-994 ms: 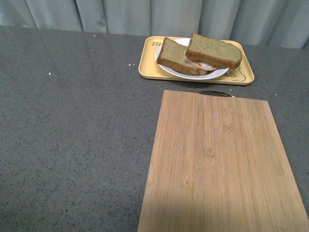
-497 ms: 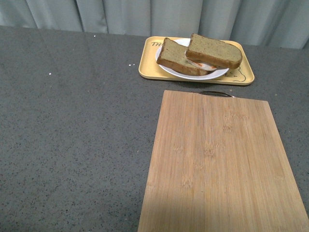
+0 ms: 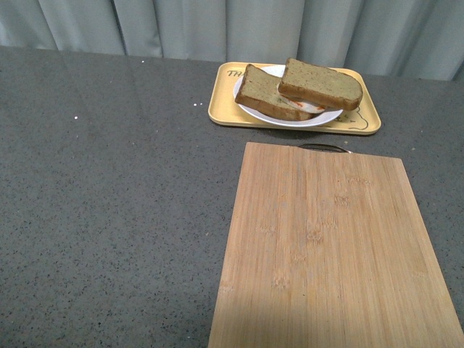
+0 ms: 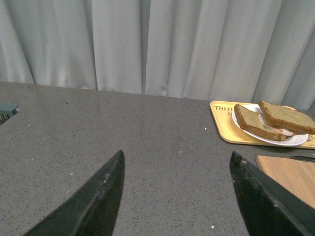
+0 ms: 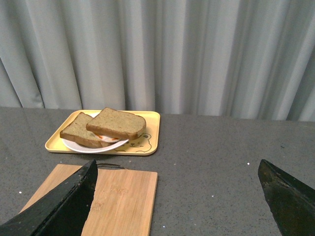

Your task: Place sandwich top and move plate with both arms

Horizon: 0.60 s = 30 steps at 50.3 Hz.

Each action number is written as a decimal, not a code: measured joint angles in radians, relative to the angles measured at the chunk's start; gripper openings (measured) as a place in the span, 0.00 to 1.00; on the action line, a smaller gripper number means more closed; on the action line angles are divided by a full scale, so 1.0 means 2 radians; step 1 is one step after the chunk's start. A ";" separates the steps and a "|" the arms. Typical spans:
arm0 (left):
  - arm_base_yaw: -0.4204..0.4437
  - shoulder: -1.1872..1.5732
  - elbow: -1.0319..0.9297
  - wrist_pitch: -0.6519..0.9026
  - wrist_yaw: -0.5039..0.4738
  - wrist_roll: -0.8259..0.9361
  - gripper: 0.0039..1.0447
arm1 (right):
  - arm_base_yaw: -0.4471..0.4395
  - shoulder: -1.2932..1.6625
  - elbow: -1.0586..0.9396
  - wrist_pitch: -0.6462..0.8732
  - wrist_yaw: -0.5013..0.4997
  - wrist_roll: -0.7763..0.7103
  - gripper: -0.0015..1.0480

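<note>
Sandwich top (image 3: 320, 82): You had the domed-edge slice lying tilted on the plate, its near end propped on the other slice and its far end over the rim.
Handling: In my judgement it was light, soft and crumbly; a hard pinch would dent it. You would do best to take it across the two long crust sides, jaws level, with light pressure.
Lower slice (image 3: 266, 93): It lay on the plate beside and partly beneath the sandwich top. A white and orange filling (image 3: 310, 102) showed between the two; what it was could not be told.
Plate (image 3: 290, 118): The round white plate sat inside the yellow tray, roughly central. I judged it stiff, smooth and slippery at the rim, so you should take it at opposite rim edges, one arm each.
Yellow tray (image 3: 221, 98): It carried the plate and sat on the dark counter (image 3: 109, 188), against the curtain side.
Cutting board (image 3: 330, 246): It lay on the near side of the plate, just clear of the tray, bare.
Left gripper (image 4: 177, 196): It was about half open and empty, above the counter, well away from the plate.
Right gripper (image 5: 179, 199): It was spread wide and empty, well back from the plate, above the board's side.
Progress: Neither step had begun.
</note>
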 joint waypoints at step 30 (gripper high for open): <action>0.000 0.000 0.000 0.000 0.000 0.000 0.94 | 0.000 0.000 0.000 0.000 0.000 0.000 0.91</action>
